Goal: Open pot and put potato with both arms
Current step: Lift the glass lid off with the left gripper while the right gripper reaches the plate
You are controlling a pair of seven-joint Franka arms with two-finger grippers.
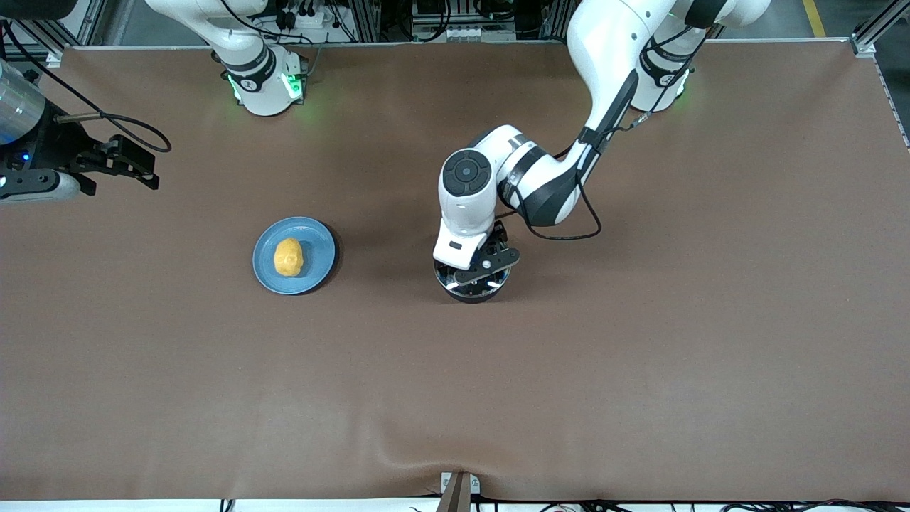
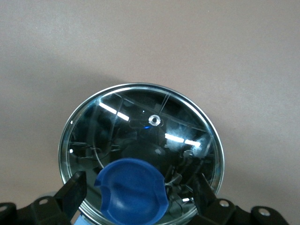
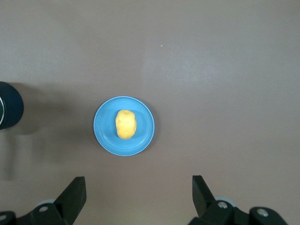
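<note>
Left gripper [image 2: 138,194] sits low over the pot [image 1: 470,283], fingers [image 2: 70,194] spread either side of the blue knob [image 2: 132,190], glass lid [image 2: 140,122] still on. Potato [image 1: 288,257], yellow-orange and lumpy, lies on the blue plate [image 1: 318,250] toward the right arm's end. Right gripper [image 3: 138,197] waits spread, high above. Brown table cover [image 1: 640,370].

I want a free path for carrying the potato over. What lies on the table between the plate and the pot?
Nothing: the front view shows only bare brown table between the plate and the pot.
</note>
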